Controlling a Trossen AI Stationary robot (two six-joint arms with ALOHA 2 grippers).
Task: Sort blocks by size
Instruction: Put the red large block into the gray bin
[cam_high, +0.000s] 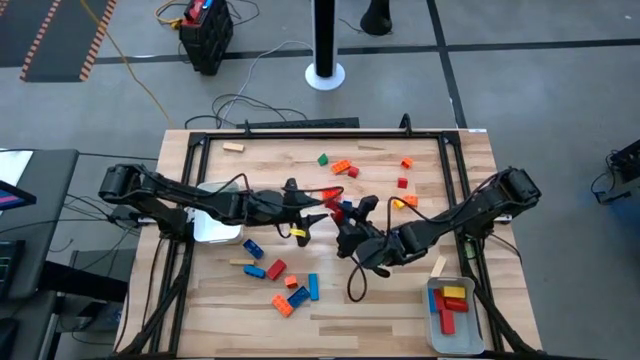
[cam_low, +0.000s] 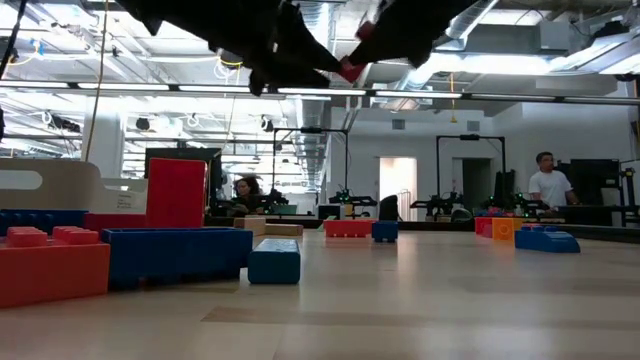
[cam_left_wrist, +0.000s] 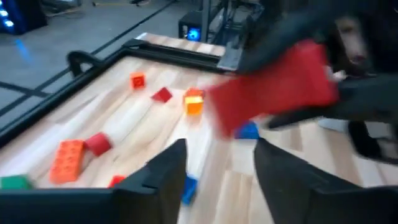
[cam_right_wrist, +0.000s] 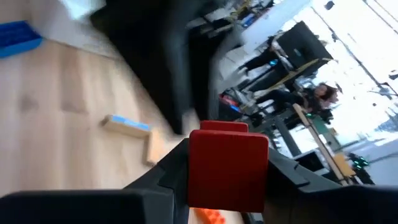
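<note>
Here, in the high view, both arms meet over the middle of the bench (cam_high: 330, 305). The left hand (cam_high: 322, 212) reaches in from the picture's left, the right hand (cam_high: 348, 222) from the right, and a red block (cam_high: 334, 204) shows between them at frame centre. Other blocks lie scattered: an orange one (cam_high: 342, 167) and a green one (cam_high: 323, 158) toward the top, a blue one (cam_high: 313, 286) and an orange one (cam_high: 282, 305) toward the bottom. A white tray (cam_high: 452, 322) at lower right holds red and yellow blocks; a second white tray (cam_high: 210, 225) sits under the left arm.

In the low view, the dark arms cross the top edge, with a bit of red showing among them. A blue block (cam_low: 274, 261) stands at lower left, beside a long blue bar (cam_low: 175, 254).

In the left wrist view, the left hand (cam_left_wrist: 214, 162) has its fingers parted and holds nothing; the red block (cam_left_wrist: 273, 84), blurred, hangs beyond them at upper right, gripped by the other arm.

In the right wrist view, the right hand (cam_right_wrist: 227, 165) is closed around the red block (cam_right_wrist: 227, 168) at bottom centre, above the wood.
</note>
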